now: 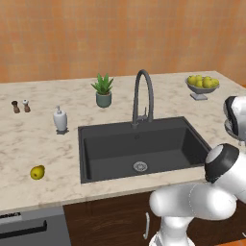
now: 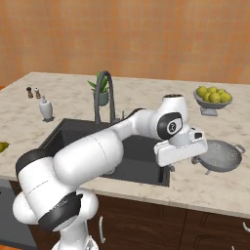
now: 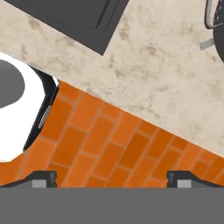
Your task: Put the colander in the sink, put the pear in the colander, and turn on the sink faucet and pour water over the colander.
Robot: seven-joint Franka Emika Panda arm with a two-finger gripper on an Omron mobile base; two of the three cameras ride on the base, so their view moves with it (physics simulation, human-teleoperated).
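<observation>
I'm looking across the counter (image 1: pixel 43 144), pale marble running side to side, and the sink (image 1: pixel 144 149) sits sunk in the middle of it with nothing in the basin yet, so I judge we're on step one: fetching the colander. My arm (image 2: pixel 93 156) is folded out over the front edge of the counter, to the right of the basin. The faucet (image 1: pixel 143 96) arches up behind the sink, its spout over the basin, and no water is running. The colander (image 2: pixel 222 155) sits on the counter right of the sink, just beside my hand and in front of the fruit bowl (image 2: pixel 212 100) (not the one I want). In the hand view its rim just peeks in at the top right corner.

The gripper (image 3: pixel 111 177) has its fingers spread wide with nothing between them, and it's staring down past the counter edge at orange floor tiles, so it isn't lined up on anything.

The pear (image 1: pixel 37 172) lies far off on the left stretch of counter, well apart from everything else; that's for later.

Next, I reckon I need to swing the hand right and over the colander, come down on its rim or a handle, and close there. A thin rim is the risk; I'd want it square between the fingers.
</observation>
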